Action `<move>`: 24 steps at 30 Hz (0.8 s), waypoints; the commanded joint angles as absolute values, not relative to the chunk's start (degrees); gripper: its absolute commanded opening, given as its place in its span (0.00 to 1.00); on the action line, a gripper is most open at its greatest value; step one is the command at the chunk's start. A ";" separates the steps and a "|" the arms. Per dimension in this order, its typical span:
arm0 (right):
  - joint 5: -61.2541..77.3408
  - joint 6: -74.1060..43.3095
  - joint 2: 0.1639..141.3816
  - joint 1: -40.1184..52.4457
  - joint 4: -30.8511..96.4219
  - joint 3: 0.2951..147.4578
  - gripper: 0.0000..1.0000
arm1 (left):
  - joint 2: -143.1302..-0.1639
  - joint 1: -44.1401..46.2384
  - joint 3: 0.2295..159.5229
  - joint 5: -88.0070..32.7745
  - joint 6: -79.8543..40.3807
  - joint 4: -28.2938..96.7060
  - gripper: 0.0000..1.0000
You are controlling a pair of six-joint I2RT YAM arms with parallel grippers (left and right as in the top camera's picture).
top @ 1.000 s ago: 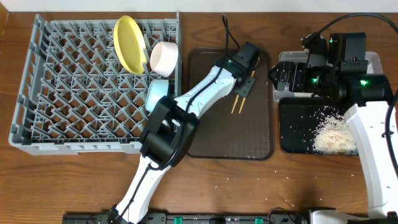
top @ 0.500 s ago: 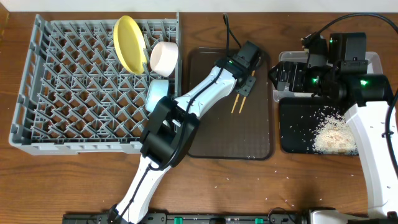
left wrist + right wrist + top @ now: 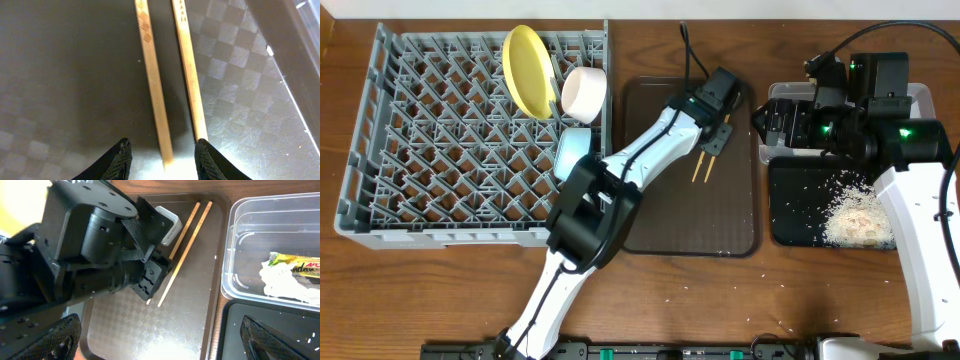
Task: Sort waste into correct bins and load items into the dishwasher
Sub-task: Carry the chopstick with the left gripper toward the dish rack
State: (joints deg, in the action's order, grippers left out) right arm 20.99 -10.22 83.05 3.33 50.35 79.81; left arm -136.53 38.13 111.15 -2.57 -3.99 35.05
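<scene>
- Chopsticks (image 3: 152,85) step is what's going on here, I reckon: the left gripper (image 3: 162,150) is hovering low over the brown tray (image 3: 720,220), fingers apart, nothing clamped.
- Both sticks are lying flat side by side, running straight out ahead of the fingers. One near end is sitting between the fingertips, and the other is lining up right at one finger's inner edge.
- Can't tell if the tips are touching the tray or not.
- Right gripper (image 3: 160,340) is hanging spread wide and empty. The tub (image 3: 235,245) is sitting just ahead and off to its side, wrapper (image 3: 295,265) inside.
- Crumbs (image 3: 855,215) are sitting piled in the black tray (image 3: 790,210) under the right arm.
- Plate (image 3: 525,70), white bowl (image 3: 584,92) and blue bowl (image 3: 572,150) are already standing in the rack (image 3: 420,150), well off behind the left hand.
- Next move, my guess: the left hand is going to need to drop a touch and pinch so both sticks get caught. Thin sticks lying flat like that are begging to roll or cross. After that it's hauling them over to the rack.
</scene>
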 commanded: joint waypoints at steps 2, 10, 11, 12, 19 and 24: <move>21.39 -10.04 83.26 3.70 50.41 80.16 0.99 | -139.31 38.72 110.69 -1.87 -3.22 35.05 0.43; 21.39 -10.04 83.26 3.70 50.41 80.16 0.99 | -139.33 38.70 110.67 -1.85 -3.22 35.53 0.24; 21.39 -10.04 83.26 3.70 50.41 80.16 0.99 | -139.33 38.70 110.67 -1.85 -3.22 35.77 0.19; 21.39 -10.04 83.26 3.70 50.41 80.16 0.99 | -139.33 38.70 110.67 -1.85 -3.22 35.99 0.12; 21.39 -10.04 83.26 3.70 50.41 80.16 0.99 | -138.56 38.46 110.72 1.17 -3.70 37.78 0.08; 21.39 -10.04 83.26 3.73 50.41 80.16 0.99 | -134.13 36.95 111.04 1.13 -7.64 41.74 0.07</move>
